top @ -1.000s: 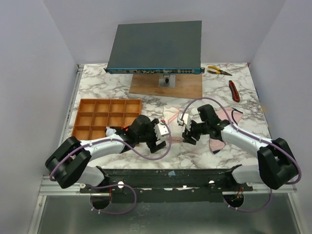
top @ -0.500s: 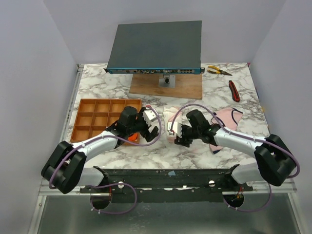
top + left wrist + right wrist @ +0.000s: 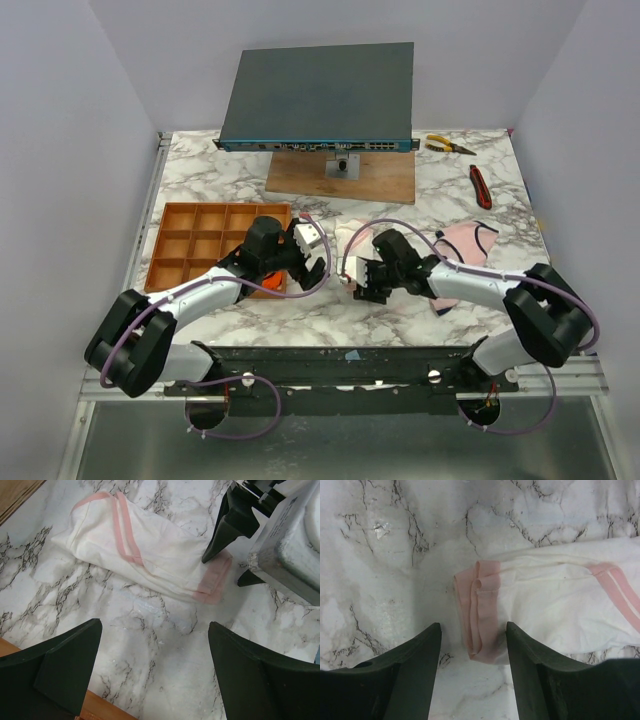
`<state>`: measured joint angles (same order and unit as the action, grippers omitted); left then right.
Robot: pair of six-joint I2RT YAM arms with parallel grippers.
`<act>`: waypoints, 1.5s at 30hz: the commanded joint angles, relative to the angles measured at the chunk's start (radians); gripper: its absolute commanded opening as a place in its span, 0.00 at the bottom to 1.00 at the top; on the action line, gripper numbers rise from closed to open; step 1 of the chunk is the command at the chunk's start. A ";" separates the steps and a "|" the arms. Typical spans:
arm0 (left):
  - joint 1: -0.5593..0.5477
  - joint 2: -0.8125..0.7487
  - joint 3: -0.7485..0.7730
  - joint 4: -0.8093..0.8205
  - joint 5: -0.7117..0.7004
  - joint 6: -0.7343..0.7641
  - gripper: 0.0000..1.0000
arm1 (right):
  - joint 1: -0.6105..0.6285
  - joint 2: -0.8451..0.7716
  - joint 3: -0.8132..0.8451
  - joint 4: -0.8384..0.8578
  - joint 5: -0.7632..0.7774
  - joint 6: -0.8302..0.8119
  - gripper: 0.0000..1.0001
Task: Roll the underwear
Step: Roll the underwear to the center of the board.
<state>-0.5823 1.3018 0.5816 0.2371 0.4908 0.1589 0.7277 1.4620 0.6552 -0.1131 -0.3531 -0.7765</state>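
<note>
A cream underwear [image 3: 135, 550] with pink bands lies folded into a long strip on the marble between my two grippers, also seen from above [image 3: 346, 240]. My right gripper [image 3: 473, 630] is open, low over the table, its fingertips on either side of the strip's folded pink waistband end [image 3: 482, 610] without pinching it. In the left wrist view the right gripper's dark fingers [image 3: 225, 525] stand at that same end. My left gripper [image 3: 155, 645] is open over bare marble, short of the strip, nothing between its fingers. A pale pink underwear with dark edging [image 3: 465, 240] lies to the right.
The orange-brown compartment tray [image 3: 205, 245] sits left, under my left arm. A grey network switch [image 3: 320, 95] rests on a wooden board [image 3: 340, 178] at the back. Yellow pliers [image 3: 448, 146] and a red-handled tool [image 3: 480, 185] lie back right.
My left gripper has swung back and left toward the tray. My right gripper has slid left to the near end of the cream strip, its jaws narrowing slightly.
</note>
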 commanded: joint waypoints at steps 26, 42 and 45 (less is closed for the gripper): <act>0.040 -0.036 0.024 -0.033 0.072 -0.034 0.91 | -0.004 0.245 0.116 -0.215 -0.083 -0.056 0.19; 0.064 -0.054 0.047 -0.098 0.199 -0.020 0.91 | -0.177 0.418 0.387 -0.562 -0.411 -0.020 0.01; 0.064 -0.057 0.044 -0.103 0.227 -0.009 0.91 | -0.217 0.475 0.464 -0.644 -0.484 -0.017 0.01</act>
<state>-0.5228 1.2690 0.6041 0.1600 0.6315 0.1261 0.5552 1.8423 1.0683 -0.5301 -0.7574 -0.8032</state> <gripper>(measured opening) 0.906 0.049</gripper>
